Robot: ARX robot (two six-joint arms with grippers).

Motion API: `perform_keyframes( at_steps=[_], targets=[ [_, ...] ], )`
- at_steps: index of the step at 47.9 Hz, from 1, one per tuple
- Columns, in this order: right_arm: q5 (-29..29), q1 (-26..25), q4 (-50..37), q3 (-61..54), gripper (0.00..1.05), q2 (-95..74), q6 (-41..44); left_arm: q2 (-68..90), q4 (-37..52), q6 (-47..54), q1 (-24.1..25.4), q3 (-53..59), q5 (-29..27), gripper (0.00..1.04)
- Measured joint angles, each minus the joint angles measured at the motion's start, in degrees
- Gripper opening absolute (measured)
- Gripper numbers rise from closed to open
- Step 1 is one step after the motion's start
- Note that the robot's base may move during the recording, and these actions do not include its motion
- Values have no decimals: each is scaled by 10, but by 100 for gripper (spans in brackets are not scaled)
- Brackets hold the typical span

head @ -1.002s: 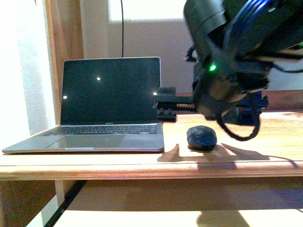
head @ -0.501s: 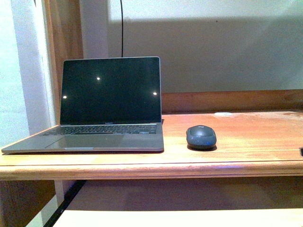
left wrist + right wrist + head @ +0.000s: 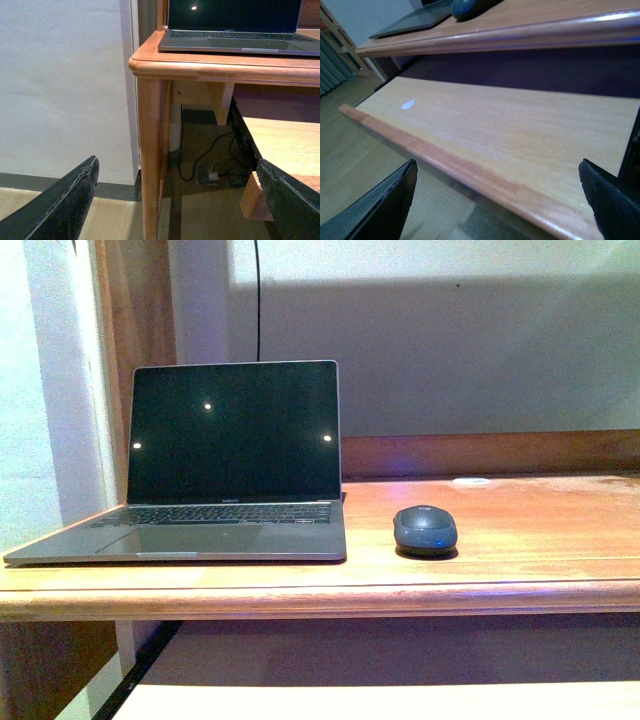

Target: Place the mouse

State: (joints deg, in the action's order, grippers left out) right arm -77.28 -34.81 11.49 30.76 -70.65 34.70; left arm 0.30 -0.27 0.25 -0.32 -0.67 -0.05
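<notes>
1. A thin strip of lettering is showing on the bezel under the dark screen of the laptop (image 3: pixel 235 455), but it is too small to read. Three small bright spots are reflecting in that screen.
2. The mouse (image 3: pixel 425 530) is resting flat on the wooden desk (image 3: pixel 540 535), just beside the laptop's right edge and not touching it. It is sitting a little back from the desk's rounded front lip. A small white disc (image 3: pixel 471 481) is lying well behind it, near the back rail.
3. The left arm is hanging low, with its wrist camera sitting a little above desktop height. It is facing the desk leg (image 3: pixel 150 165) at the left front corner, and the laptop is showing above that corner.
4. The left gripper (image 3: pixel 177 164) is standing wide open. Its two dark fingers (image 3: pixel 62 205) are framing the leg and the loose cables (image 3: pixel 212 167) on the floor, and they are gripping nothing.
5. The right arm is also sitting low, in front of the pull-out shelf (image 3: pixel 510 135) under the desktop. From there the mouse is peeking over the desk edge, well apart from the gripper.
6. The right gripper (image 3: pixel 497 165) is spread wide and empty, with its fingers (image 3: pixel 612 200) hovering clear of the shelf. A small white oval mark (image 3: pixel 408 104) is lying on the shelf board.
</notes>
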Motion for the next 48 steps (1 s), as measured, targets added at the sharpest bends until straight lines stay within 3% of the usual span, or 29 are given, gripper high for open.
perform_keyframes(
  at_steps=[3,5,10,12,14,23,30,39,48],
  targets=[
    [-3,-14,117,25,97,-28,87,0,0,0,0,0,0,97],
    [-1,-27,249,50,97,-66,196,0,0,0,0,0,0,97],
    [5,-40,425,73,97,-121,353,0,0,0,0,0,0,97],
    [26,-46,535,72,97,-152,483,0,0,0,0,0,0,97],
    [31,-47,553,63,97,-156,535,0,0,0,0,0,0,97],
    [26,-23,399,19,97,-113,547,0,0,0,0,0,0,97],
    [15,18,242,-32,97,-57,461,0,0,0,0,0,0,97],
    [55,112,-132,-137,97,14,150,0,0,0,0,0,0,97],
    [182,229,-452,-167,97,-40,-121,0,0,0,0,0,0,97]
  ],
)
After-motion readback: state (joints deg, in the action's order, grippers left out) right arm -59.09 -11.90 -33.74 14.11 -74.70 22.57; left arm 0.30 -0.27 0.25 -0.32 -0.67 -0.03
